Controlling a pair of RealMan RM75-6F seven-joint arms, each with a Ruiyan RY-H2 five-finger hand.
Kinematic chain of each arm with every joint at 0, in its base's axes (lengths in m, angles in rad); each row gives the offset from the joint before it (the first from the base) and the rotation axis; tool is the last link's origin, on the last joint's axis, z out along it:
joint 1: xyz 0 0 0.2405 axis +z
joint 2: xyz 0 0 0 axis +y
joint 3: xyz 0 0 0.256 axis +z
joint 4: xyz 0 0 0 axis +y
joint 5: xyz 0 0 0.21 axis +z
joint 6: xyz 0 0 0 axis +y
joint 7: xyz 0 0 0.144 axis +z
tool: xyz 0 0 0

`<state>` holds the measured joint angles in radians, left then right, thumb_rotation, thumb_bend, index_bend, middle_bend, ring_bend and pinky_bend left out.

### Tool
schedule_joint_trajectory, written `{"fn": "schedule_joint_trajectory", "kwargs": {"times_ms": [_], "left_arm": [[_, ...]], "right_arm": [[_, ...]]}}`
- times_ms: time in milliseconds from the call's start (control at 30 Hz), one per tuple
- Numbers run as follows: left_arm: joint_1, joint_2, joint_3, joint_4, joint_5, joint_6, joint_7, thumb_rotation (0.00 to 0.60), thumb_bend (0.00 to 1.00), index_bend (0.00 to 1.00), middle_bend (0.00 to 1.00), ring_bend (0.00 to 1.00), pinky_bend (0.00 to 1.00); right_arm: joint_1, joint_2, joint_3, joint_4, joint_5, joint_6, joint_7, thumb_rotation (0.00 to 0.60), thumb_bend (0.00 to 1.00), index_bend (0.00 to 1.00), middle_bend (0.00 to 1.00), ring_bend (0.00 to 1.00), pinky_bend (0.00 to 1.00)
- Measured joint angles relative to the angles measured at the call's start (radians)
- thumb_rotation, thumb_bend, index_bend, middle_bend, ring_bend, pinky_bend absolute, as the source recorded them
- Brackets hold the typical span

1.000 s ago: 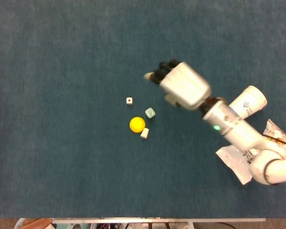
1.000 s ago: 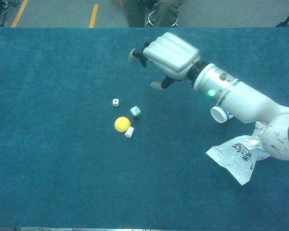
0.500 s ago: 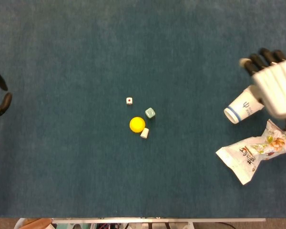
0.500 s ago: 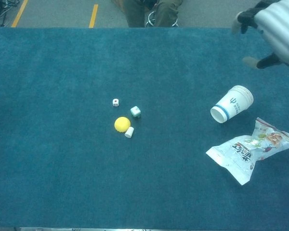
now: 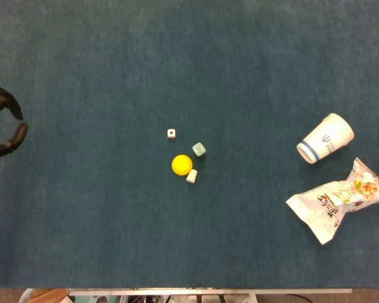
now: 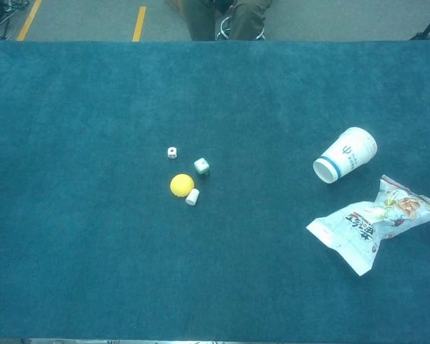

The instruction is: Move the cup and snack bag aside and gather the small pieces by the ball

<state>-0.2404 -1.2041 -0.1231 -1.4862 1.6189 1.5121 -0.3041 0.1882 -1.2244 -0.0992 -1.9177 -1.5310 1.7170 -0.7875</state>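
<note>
Now I see the cup [image 5: 325, 138] and snack bag [image 5: 338, 200] lying well right, 3 small pieces [image 5: 199, 149] near the ball [image 5: 182, 164]; my left hand [image 5: 3, 129] waits with fingers apart, empty, well above the table, away from the white die [image 5: 171, 133]

Even, diffuse light falls from overhead on the blue bench [image 5: 114, 240] in both views, moderately bright with a cool teal cast. Shadows are faint and short: the yellow ball [image 5: 182, 164] and the cup [image 6: 345, 155] barely darken the cloth beneath them. The snack bag [image 6: 373, 222] shows small glints on its crinkled film. Focus is fairly soft throughout, with fine grain. The head view darkens slightly toward its corners. At 9 o'clock the dark fingers [image 5: 5, 120] look slightly blurred.
</note>
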Motion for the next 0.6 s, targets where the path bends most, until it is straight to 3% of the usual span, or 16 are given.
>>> {"fn": "schedule_joint_trajectory", "kwargs": {"times_ms": [333,600], "left_arm": [[0.032,0.007,0.019,0.007,-0.026,0.029,-0.008,0.6,0.31,0.55,0.49,0.34,0.5],[0.036,-0.017,0.032,0.033,-0.059,-0.001,-0.017,0.6,0.31,0.55,0.49,0.34,0.5]], "right_arm": [[-0.079,-0.017,0.045,0.063,-0.008,0.048,0.066,0.6,0.17,0.43,0.43,0.32,0.41],[-0.088,-0.023,0.089,0.102,0.029,0.004,0.143,0.6,0.17,0.46,0.43,0.32,0.41]]}}
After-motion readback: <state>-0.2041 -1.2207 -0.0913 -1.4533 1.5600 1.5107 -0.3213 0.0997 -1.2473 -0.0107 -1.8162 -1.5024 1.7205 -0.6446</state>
